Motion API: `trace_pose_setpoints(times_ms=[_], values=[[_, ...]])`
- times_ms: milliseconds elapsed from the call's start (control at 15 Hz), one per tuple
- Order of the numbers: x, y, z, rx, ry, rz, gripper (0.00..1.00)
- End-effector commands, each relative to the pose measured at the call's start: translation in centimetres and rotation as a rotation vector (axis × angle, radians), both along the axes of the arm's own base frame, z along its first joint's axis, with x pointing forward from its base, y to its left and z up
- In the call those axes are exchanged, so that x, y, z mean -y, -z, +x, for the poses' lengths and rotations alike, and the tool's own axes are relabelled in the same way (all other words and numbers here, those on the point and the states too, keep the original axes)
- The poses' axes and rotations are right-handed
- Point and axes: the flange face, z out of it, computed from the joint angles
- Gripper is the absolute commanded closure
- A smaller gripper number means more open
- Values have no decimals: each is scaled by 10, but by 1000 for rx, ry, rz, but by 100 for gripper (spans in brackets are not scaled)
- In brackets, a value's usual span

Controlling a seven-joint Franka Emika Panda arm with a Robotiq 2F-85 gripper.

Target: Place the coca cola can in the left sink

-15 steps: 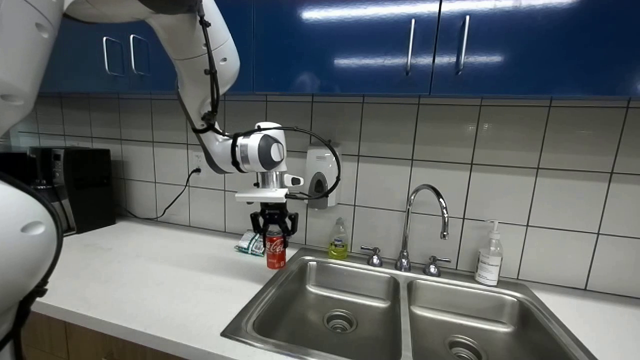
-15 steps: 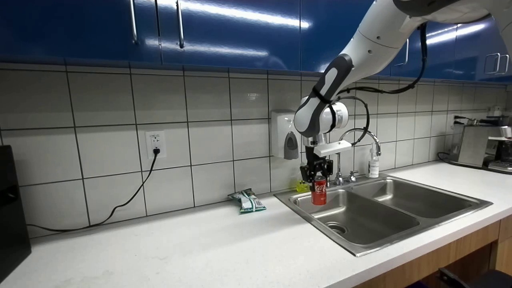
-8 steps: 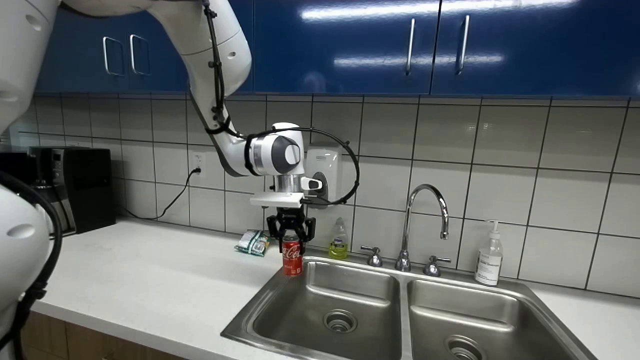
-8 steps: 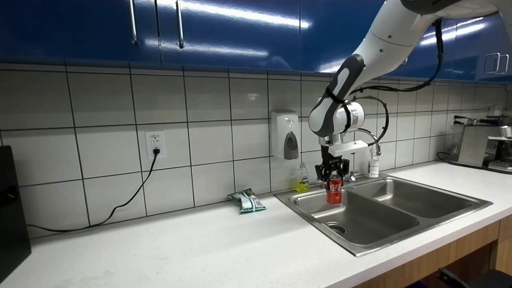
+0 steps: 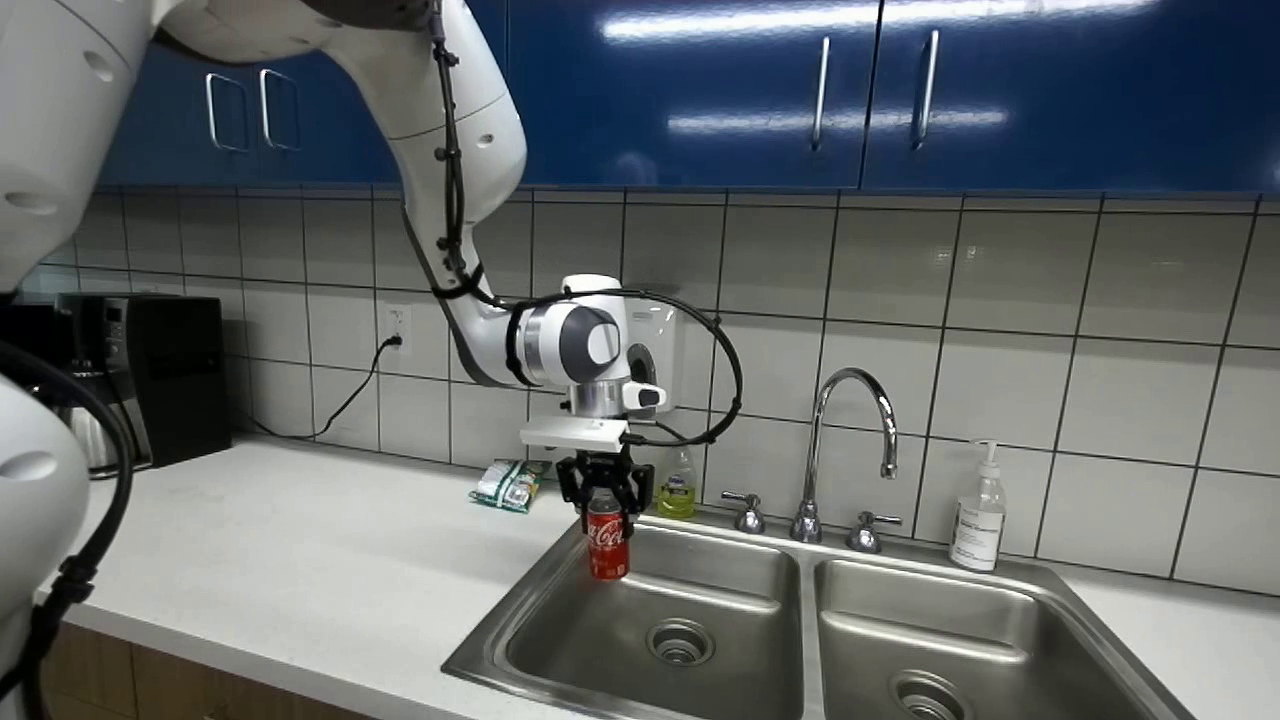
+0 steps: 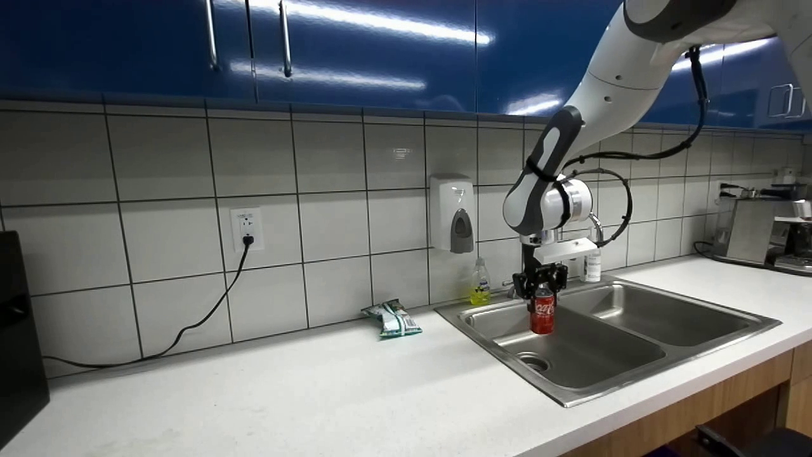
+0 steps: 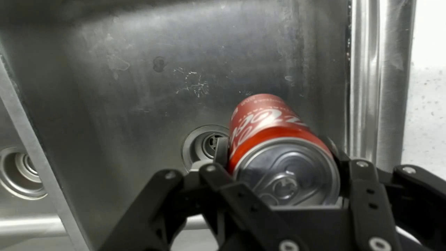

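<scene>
The can (image 7: 278, 146) is clamped upright in the gripper (image 5: 607, 520) over the left sink (image 5: 740, 650); it should be lowered clear of the rim (image 7: 383, 80) and released only once supported.

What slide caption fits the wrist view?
Black end effector gripping a red, silver-topped cylindrical Coca-Cola can over a rectangular stainless-steel basin with a round drain.

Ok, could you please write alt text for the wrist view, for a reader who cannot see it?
A black tool grips a red Coca-Cola can, silvery top toward the camera, over a steel sink basin. A round drain, partly hidden by the tool, shows beside the can; a second drain is at the left edge, white countertop at the right.
</scene>
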Motion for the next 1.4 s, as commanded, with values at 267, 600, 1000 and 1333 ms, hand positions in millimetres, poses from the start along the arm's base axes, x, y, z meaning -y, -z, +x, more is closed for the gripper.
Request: trace_pose_setpoints(times_ms=[267,600,1000,1333], values=[[36,64,-2,32,79,-4,62],[42,100,-9,5,112,26,62],[41,132,-17,-33,149,65,62],[42,152,-19,-53,163,78,62]])
